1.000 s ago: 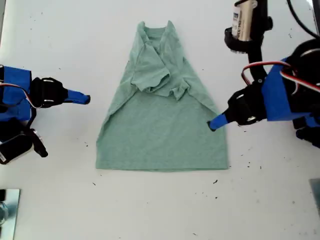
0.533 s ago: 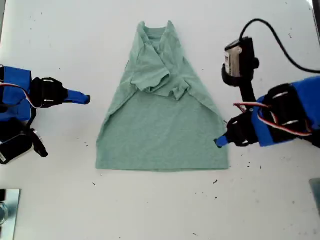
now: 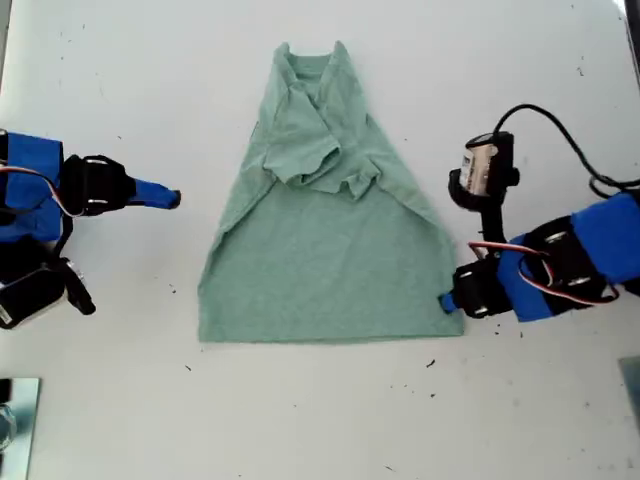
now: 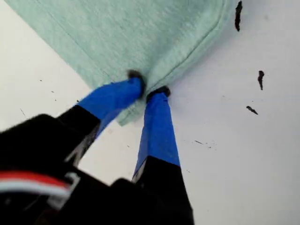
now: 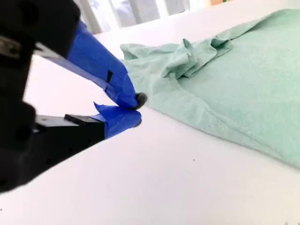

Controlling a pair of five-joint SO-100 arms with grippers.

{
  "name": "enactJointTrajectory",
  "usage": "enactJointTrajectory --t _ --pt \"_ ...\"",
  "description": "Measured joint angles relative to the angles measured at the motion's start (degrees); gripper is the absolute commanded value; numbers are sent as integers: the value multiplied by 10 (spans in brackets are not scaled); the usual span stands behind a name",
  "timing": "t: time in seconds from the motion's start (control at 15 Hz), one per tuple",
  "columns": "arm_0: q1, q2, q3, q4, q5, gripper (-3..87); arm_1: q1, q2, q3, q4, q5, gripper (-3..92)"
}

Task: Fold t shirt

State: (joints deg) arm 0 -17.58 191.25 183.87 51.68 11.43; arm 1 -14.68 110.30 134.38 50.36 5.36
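Observation:
The pale mint-green t shirt [image 3: 325, 250] lies flat on the white table, collar at the far end. Both sleeves are folded in over the chest and the hem is toward the front edge. My first gripper [image 3: 447, 300] is down at the hem corner on the exterior view's right. In the first wrist view its blue fingertips [image 4: 149, 91] are shut on a pinch of the t shirt [image 4: 117, 33] edge. My second gripper [image 3: 172, 198] hovers at the exterior view's left, apart from the cloth. Its jaws [image 5: 137, 110] are shut on nothing, a short way from the t shirt [image 5: 234, 89].
A metal object [image 3: 15, 420] sits at the exterior view's lower left corner. Small dark specks [image 3: 431, 363] dot the white table [image 3: 320, 420] near the hem. The first arm's wrist camera [image 3: 483, 170] and its black cable stand above the arm.
The first arm swung down from beside the shirt's side edge to the hem corner and closed on it. The hem shifted slightly toward the exterior view's right. The second arm stayed still.

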Motion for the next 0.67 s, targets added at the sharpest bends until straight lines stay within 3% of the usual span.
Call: enactJointTrajectory --t 0.2,0.4,0.53,0.67 --pt "3 4 0 0 0 -2 0 76 31 -4 2 -4" --pt "3 7 0 1 0 -2 18 169 -15 173 -38 -4" --pt "3 8 0 1 0 -2 44 182 -134 319 -91 -4" --pt "3 10 0 1 0 -2 63 171 -253 403 -143 -4"
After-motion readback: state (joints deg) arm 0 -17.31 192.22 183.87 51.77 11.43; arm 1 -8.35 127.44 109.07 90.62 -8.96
